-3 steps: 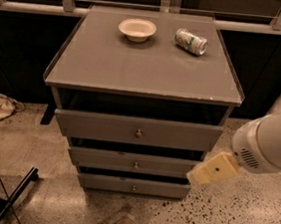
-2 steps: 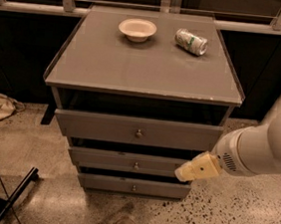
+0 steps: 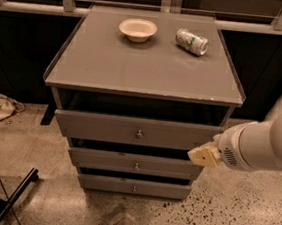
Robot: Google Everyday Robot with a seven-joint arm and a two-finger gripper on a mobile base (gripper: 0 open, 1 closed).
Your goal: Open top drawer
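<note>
Lowered beside the top drawer [image 3: 99, 126], the claw [image 3: 204, 155], whose state we cannot tell, should centre on the knob [image 3: 139, 133].

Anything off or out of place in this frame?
Only the can: it lies on its side on the cabinet top, right of the upright bowl; no spill visible. The gripper sits by the top drawer's right end, away from its knob.

High frontal view down onto cabinet [image 3: 145, 70]; gripper [image 3: 202, 155] seemingly nearer, lower right.
</note>
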